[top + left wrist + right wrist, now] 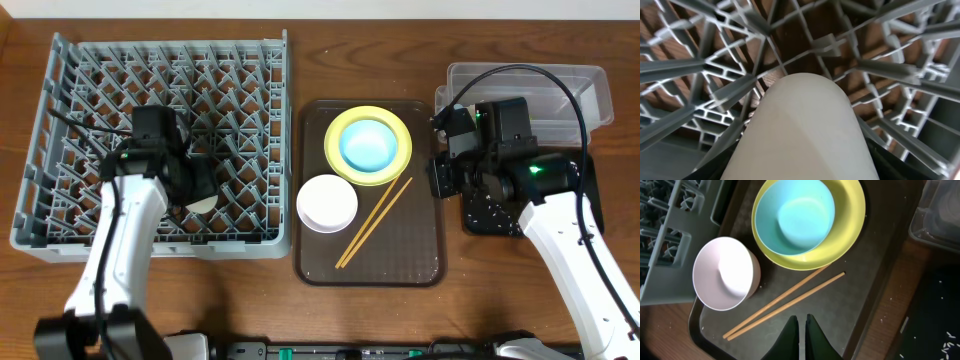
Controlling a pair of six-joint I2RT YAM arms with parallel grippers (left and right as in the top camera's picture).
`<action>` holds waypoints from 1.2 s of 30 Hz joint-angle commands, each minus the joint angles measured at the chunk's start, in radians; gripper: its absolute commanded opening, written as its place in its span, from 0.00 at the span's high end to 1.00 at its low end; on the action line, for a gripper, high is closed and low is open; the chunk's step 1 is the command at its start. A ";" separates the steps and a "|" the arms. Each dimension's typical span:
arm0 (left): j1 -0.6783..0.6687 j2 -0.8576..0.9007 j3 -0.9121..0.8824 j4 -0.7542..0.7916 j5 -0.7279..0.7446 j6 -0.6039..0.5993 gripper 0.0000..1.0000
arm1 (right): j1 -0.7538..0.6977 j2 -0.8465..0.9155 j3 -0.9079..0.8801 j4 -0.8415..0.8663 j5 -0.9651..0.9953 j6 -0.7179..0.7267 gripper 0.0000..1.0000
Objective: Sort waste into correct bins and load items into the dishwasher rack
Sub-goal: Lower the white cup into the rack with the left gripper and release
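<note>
My left gripper (196,186) grips the small white cup (208,203) and holds it low inside the grey dishwasher rack (90,60). The cup (805,130) fills the left wrist view, with rack pegs (715,65) beyond it. The yellow plate (395,125) holds the light blue bowl (366,145) on the brown tray. The pinkish-white bowl (327,203) and the chopsticks (375,222) lie beside it. My right gripper (802,317) is shut and empty above the tray's right part, near the chopsticks (785,304). The wrapper and paper are not clearly visible.
The brown serving tray (410,265) lies between the rack and the bins. The clear tub (560,80) stands at the far right, with the black tray (482,218) in front of it under my right arm. Rice-like scraps (946,345) speckle the black tray.
</note>
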 commanded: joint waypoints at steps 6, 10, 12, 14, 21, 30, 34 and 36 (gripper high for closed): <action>0.004 0.076 0.017 -0.005 -0.016 0.018 0.48 | -0.003 0.000 0.019 -0.003 0.002 -0.016 0.69; 0.004 0.072 0.018 -0.005 -0.016 0.018 0.36 | -0.003 0.000 0.019 -0.003 0.001 -0.016 0.64; 0.004 0.064 0.018 -0.005 -0.016 0.018 0.31 | -0.003 0.000 0.019 -0.003 0.001 -0.016 0.63; 0.004 0.051 0.018 -0.005 -0.016 0.018 0.28 | -0.003 0.000 0.019 -0.003 0.001 -0.016 0.61; 0.005 0.008 0.018 -0.006 -0.016 0.018 0.12 | -0.003 0.000 0.019 -0.006 0.001 -0.016 0.59; 0.003 -0.080 0.018 -0.014 -0.011 0.017 0.11 | -0.003 0.000 0.018 -0.010 0.001 -0.016 0.57; 0.000 -0.175 0.018 -0.016 0.066 0.014 0.11 | -0.003 0.000 0.018 -0.010 0.001 -0.016 0.41; 0.000 -0.224 0.018 -0.014 0.136 0.014 0.10 | -0.003 0.000 0.018 -0.010 0.001 -0.016 0.34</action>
